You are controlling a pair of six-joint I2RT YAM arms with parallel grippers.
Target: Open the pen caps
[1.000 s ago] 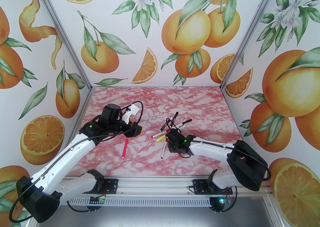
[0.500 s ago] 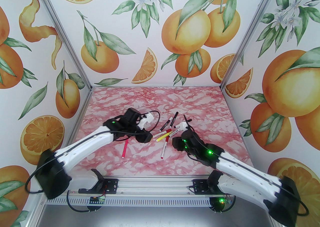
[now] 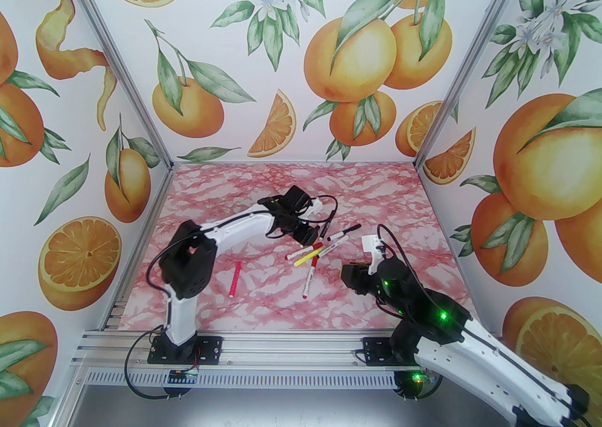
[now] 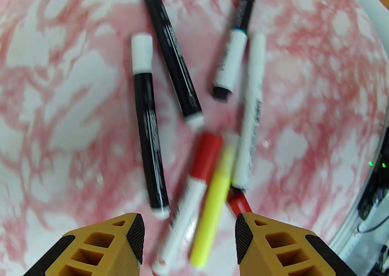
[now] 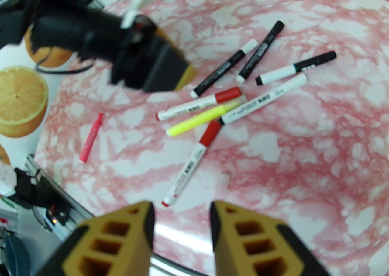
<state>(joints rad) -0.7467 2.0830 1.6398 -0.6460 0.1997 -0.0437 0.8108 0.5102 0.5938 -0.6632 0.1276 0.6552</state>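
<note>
Hovering toward the table's near right, the right gripper [image 5: 181, 211] stands with jaws parted and holds nothing. A pink pen [image 3: 234, 279] lies alone, left of centre. The other pens [image 3: 312, 253] lie heaped at the table's middle, some crossing. The pen caps [image 5: 228, 94], red, white and black, sit on their barrels as far as can be made out. Just beyond, the left gripper [image 4: 189, 232] hangs over the heap, wide open, empty. Judged so, no cap is off yet; all uncapping remains.
</note>
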